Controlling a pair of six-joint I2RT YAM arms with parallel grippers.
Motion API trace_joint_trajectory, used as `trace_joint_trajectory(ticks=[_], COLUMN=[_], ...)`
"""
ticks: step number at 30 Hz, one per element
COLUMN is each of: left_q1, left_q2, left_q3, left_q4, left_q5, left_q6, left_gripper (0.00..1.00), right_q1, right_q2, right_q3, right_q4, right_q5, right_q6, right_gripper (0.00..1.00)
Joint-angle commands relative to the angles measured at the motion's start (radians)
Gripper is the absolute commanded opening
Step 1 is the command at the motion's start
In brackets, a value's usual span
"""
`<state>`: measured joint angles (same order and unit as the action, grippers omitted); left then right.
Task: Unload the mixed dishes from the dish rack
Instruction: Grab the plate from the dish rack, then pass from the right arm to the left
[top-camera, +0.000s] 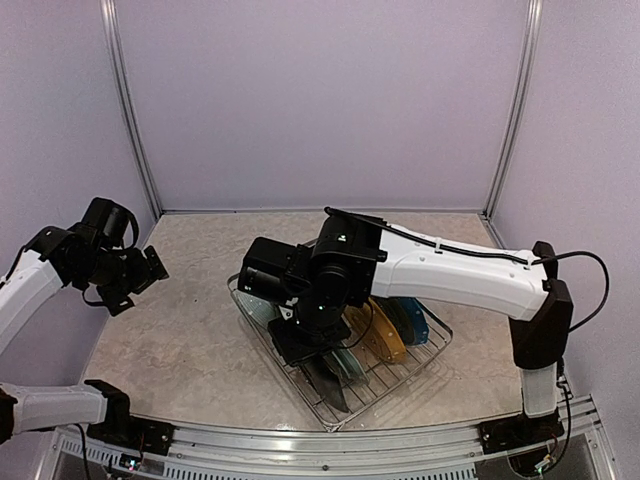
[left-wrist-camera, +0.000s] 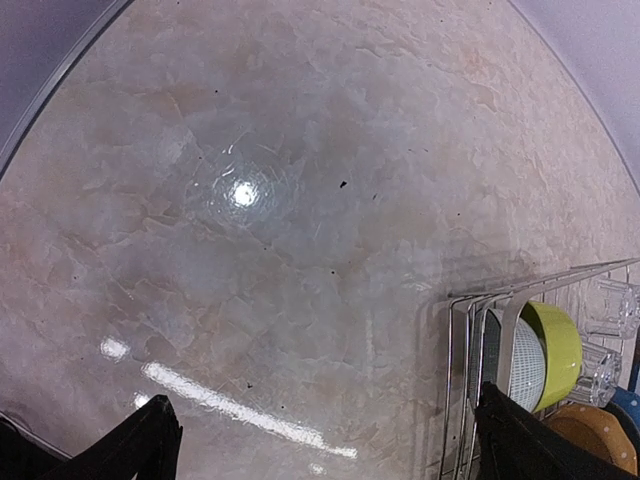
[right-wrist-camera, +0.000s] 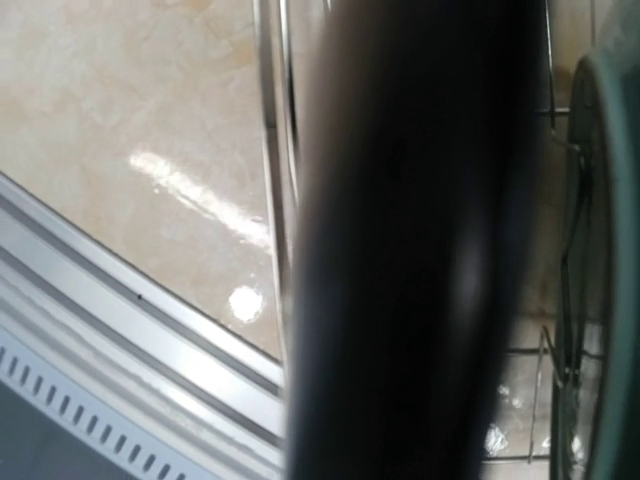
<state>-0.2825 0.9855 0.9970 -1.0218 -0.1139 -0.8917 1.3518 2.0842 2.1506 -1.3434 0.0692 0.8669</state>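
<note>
Dish rack (top-camera: 436, 345) sits at 5 o'clock on the tabletop (top-camera: 190, 330), every visible dish inside, so unloading has barely begun. The right end effector (top-camera: 318, 352) is at the black plate (top-camera: 327, 382), at the rack's 6 o'clock, grip unclear. The left end effector (left-wrist-camera: 328, 400) gapes empty.

A glossy bench (top-camera: 190, 340) of pale beige marbled stone is boxed in by plain lilac walls (top-camera: 320, 100) with thin metal corner strips (top-camera: 130, 110). An aluminium rail (top-camera: 350, 440) edges its near side; a bright glare spot (left-wrist-camera: 243, 193) shines on it.
</note>
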Motion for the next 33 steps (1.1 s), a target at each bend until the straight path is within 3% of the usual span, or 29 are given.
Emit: trace_joint_trajectory(ticks=[1, 15, 21, 33], left_q1=[-0.006, -0.007, -0.006, -0.005], left_q2=[-0.001, 0.005, 0.030, 0.083], left_q3=[0.004, 0.031, 0.068, 0.263], left_q4=[0.014, 0.065, 0.068, 0.083], left_q5=[-0.008, 0.030, 0.039, 0.030], left_q6=[0.016, 0.045, 0.047, 0.086], left_gripper=[0.99, 0.99, 0.99, 0.99], right_q1=[0.000, -0.029, -0.053, -0.114], right_q2=[-0.111, -0.193, -0.266, -0.309], right_q3=[0.061, 0.187, 0.198, 0.248], right_q4=[-0.048, -0.046, 0.066, 0.259], right_q5=[0.034, 0.046, 0.031, 0.189], right_q6=[0.035, -0.025, -0.100, -0.467], right_gripper=[0.00, 0.00, 0.00, 0.00])
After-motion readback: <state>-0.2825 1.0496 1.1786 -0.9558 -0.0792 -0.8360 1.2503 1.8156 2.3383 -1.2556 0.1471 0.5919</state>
